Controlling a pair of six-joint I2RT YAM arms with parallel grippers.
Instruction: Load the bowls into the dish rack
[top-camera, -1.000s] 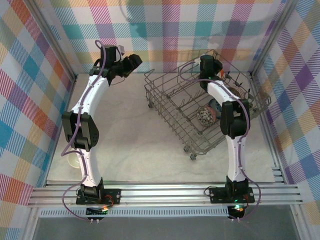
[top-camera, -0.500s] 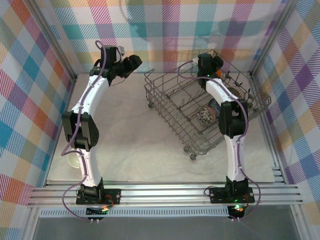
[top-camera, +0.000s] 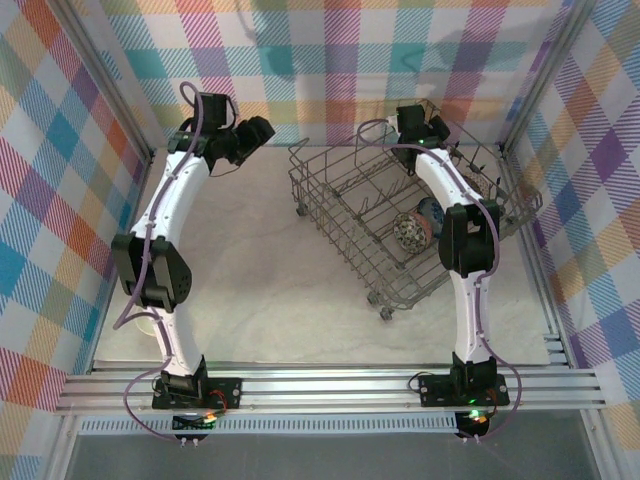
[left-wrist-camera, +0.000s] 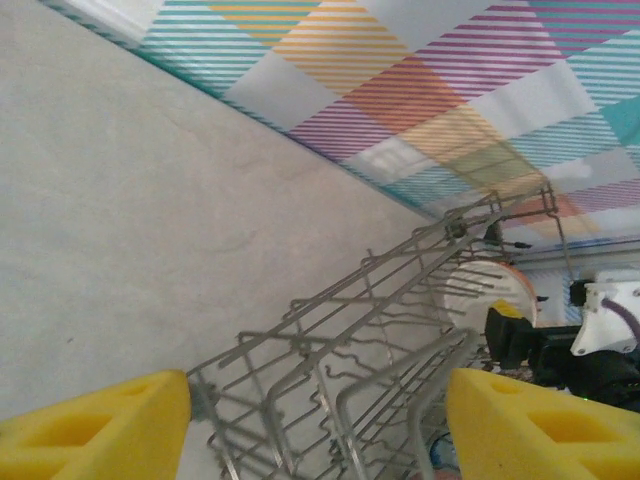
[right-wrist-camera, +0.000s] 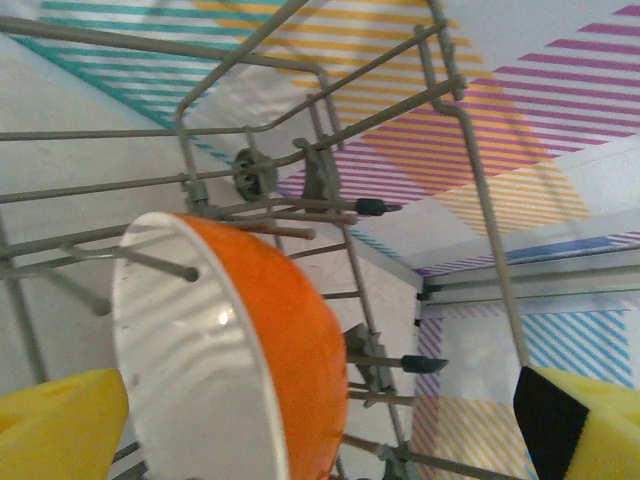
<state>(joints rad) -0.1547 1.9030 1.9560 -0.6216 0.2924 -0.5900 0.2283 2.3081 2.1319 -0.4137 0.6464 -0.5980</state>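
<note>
Top view: dish rack sits on the right half of the tabletop, skewed to the walls, wheels down. Two bowls stand on edge among the tines near its right side: a brown-patterned bowl and, just behind it, a blue-and-white bowl. A pale bowl lies on the tabletop at near left, partly hidden by the left arm.

Right arm reaches over the rack to its far corner. Right gripper: fingers spread wide. An orange bowl, white inside, stands on its rim between them, propped among the tines. The right-hand finger is clear of it. Can't tell whether the other one touches the rim.

Left gripper hangs over the tabletop at far left, well apart from the rack, pointing toward it. Fingers spread, nothing between them.
</note>
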